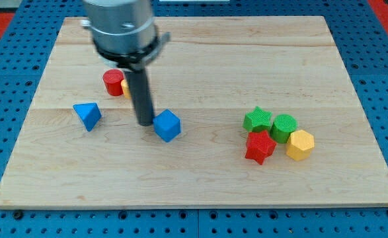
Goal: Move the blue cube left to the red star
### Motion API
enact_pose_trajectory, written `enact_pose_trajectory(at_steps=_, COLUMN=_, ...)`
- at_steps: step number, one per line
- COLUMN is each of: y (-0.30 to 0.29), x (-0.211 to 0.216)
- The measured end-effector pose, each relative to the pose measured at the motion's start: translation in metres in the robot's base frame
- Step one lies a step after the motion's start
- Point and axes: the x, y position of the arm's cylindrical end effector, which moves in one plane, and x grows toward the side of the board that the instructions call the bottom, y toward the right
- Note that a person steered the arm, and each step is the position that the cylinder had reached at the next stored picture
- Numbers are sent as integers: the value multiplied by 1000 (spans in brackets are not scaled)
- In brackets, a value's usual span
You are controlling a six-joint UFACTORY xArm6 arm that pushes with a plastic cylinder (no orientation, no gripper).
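The blue cube (167, 125) sits near the middle of the wooden board (200, 178). The red star (260, 146) lies to the view's right of it, in a cluster with other blocks, well apart from the cube. My tip (145, 123) is on the board just at the cube's left side, touching or nearly touching it. The dark rod rises from there up to the arm's grey housing at the view's top.
A green star (257, 120), a green cylinder (284, 127) and a yellow hexagonal block (300, 145) crowd around the red star. A blue triangular block (88, 116) lies at the left. A red cylinder (113, 82) with a yellow block (125, 88) half hidden behind the rod sits upper left.
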Motion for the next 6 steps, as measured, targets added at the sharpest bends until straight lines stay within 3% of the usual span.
enact_pose_trajectory(at_steps=1, y=74, x=0)
enact_pose_trajectory(at_steps=2, y=109, x=9)
enact_pose_trajectory(at_steps=3, y=10, x=1)
enact_pose_trajectory(at_steps=4, y=-2, x=17)
enact_pose_trajectory(at_steps=6, y=132, x=36)
